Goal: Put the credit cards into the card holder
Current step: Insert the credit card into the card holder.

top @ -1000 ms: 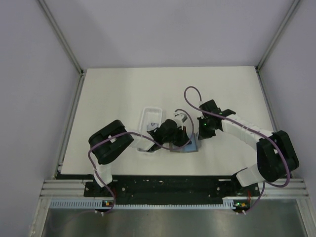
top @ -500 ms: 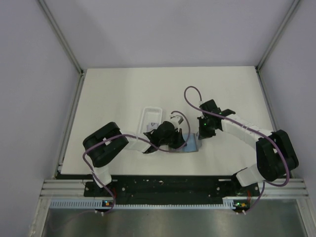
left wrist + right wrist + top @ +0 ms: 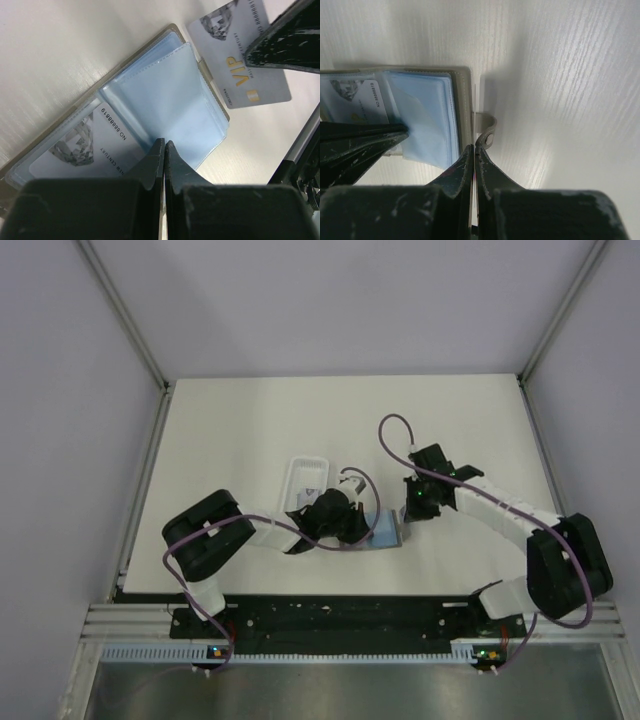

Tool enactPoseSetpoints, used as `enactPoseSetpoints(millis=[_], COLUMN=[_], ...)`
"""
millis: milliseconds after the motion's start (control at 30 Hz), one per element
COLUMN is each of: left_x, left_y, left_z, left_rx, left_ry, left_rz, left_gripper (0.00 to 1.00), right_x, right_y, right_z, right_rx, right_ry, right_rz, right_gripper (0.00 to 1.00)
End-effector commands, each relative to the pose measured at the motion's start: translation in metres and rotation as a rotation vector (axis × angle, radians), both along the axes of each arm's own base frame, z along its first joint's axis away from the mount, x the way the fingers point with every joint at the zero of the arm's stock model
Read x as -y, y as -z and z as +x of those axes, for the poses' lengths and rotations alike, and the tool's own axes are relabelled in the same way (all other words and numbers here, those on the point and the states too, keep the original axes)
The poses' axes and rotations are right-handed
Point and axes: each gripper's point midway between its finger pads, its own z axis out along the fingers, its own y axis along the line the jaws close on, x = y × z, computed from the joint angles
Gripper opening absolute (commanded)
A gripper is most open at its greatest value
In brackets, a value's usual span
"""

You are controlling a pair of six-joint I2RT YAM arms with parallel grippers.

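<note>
While both arms are converging on the open card holder near the front middle of the table, the top view is showing the left gripper over the holder's left half. The right gripper is standing at its right edge.

From the left wrist, the left jaws are pressing together on nothing, with their tips over the blue sleeves. A stored credit card is sitting in the left pocket. The loose credit card is held on edge in the right gripper just beyond the holder's right edge, its long axis running roughly parallel to that edge. The right finger is covering its outer corner.

From the right wrist, the right jaws are closing to a slit. A thin pale line is running out from between the tips, suggesting they are pinching the loose card edge-on. The holder is lying left of these tips, with its clasp tab just beside them. The right arm is therefore nearer, and insertion is likely calling for leftward travel into the sleeves.
</note>
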Motion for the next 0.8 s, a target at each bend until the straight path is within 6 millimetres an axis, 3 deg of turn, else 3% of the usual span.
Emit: enactPoseSetpoints(millis=[0,100,233,500,767], left_x=[-0.028,-0.029,-0.029,-0.024,-0.022], left_y=[0.038,0.038,0.039,0.040,0.040], left_z=[-0.012,-0.013,-0.015,-0.018,-0.022], left_rx=[-0.066,-0.067,-0.071,-0.086,-0.096], left_ry=[-0.017,-0.017,-0.011,0.012,0.027], left_rz=[0.130,0.131,0.130,0.107,0.091], left_gripper=[0.00,0.00,0.00,0.00,0.00], right_x=[-0.001,-0.011,-0.021,-0.029,-0.029], right_y=[-0.039,-0.060,-0.064,-0.058,-0.035], right_z=[0.011,0.008,0.001,0.013,0.011], right_rx=[0.159,0.208,0.199,0.312,0.233], right_ry=[-0.009,-0.061,-0.113,-0.085,-0.100], right_rz=[0.066,0.136,0.190,0.264,0.234], right_gripper=[0.00,0.00,0.00,0.00,0.00])
